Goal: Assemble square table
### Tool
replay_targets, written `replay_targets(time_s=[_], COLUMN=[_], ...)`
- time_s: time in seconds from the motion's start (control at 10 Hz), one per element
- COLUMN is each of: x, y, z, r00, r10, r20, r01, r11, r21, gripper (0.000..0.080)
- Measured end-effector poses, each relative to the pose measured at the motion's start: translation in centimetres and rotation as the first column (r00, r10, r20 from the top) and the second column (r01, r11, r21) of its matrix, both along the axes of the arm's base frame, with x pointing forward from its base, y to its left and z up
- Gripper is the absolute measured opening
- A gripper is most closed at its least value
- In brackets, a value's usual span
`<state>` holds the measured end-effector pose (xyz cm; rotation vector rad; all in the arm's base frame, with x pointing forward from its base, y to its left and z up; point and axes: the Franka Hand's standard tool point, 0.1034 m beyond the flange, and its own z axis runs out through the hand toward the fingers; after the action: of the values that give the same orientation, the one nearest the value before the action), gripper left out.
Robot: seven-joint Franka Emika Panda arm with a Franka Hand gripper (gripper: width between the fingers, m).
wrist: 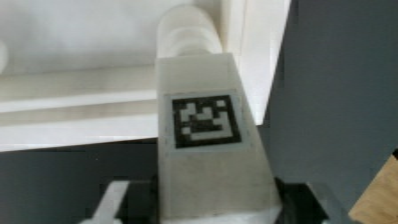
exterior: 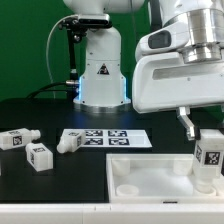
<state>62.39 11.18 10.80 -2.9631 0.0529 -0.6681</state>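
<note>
**Square table panel** [exterior: 135, 178], rim upward, lying on the dark table [exterior: 30, 190] toward the exterior view's right. One tagged leg [exterior: 210, 158] stands upright at the panel's corner on the exterior view's right; it is clamped between the fingers [wrist: 118, 200] of the gripper [exterior: 207, 138]; whether its lower end sits in the corner hole cannot be told. Three loose legs [exterior: 40, 154] lie well apart from the panel on the exterior view's left; the nearest is partly on the marker board [exterior: 110, 137]. The arm's base [exterior: 100, 75] stands behind the board.
</note>
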Motion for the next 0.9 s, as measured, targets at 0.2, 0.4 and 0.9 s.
replay_targets(time_s=[0.2,0.4,0.9], x=[-0.2,-0.3,-0.2], y=[-0.1,-0.1,0.1], z=[-0.6,-1.2,-1.7], r00=[1.000,1.000,1.000], r10=[-0.002,-0.001,-0.006], r20=[-0.001,-0.001,0.019], r01=[0.002,0.001,0.006], r11=[1.000,1.000,1.000], r21=[-0.005,-0.008,-0.012], gripper=[0.0288,0.0288,0.0297])
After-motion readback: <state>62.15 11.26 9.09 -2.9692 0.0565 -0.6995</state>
